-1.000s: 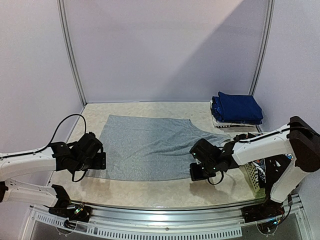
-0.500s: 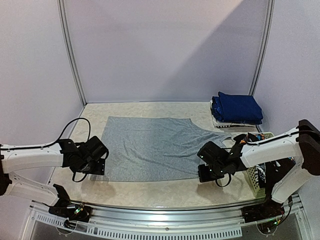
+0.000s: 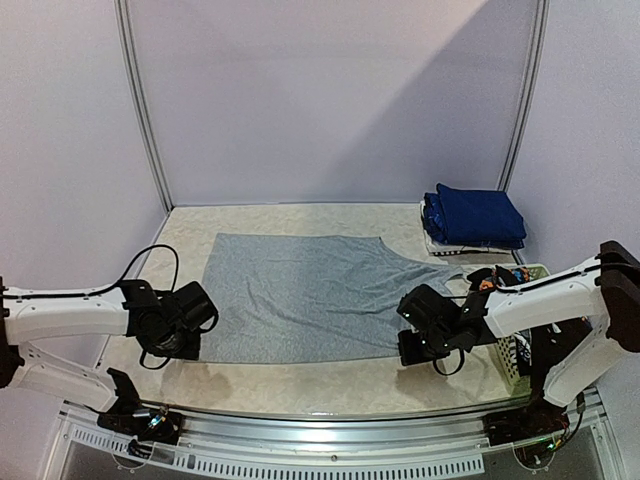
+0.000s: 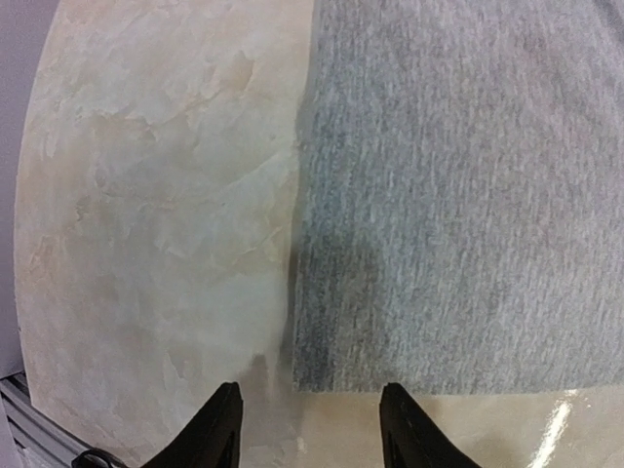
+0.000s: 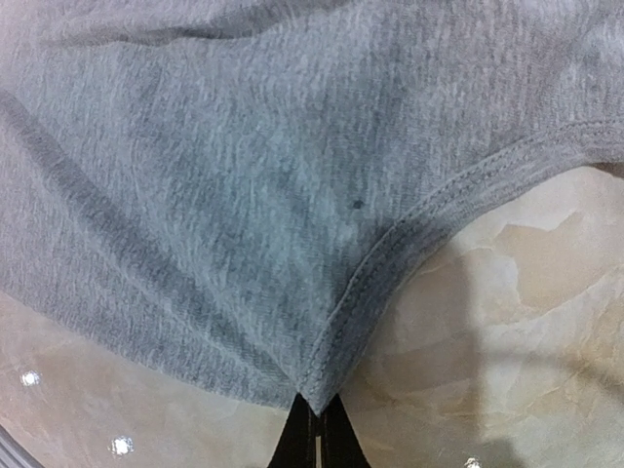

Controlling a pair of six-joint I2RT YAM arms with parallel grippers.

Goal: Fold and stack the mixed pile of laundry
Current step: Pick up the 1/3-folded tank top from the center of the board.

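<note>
A: Where was the shirt?
B: Spread flat across the middle of the table. The navy stack sat at the table's far right corner.
A: And the grippers?
B: The right gripper was pinched tight on the shirt's hem, toward the table's near right. The left gripper, at the table's near left, had its fingers apart astride the shirt's corner, grasping nothing.

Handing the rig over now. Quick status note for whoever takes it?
Left gripper: open, jaws astride the near-left corner of the grey shirt, nothing gripped.
Right gripper: shut on the grey shirt's near-right corner.
The grey shirt lies spread flat on the table; the blue stack sits far right.
Done: blue pieces folded.
Left: grip the left corner, fold, stack.
</note>
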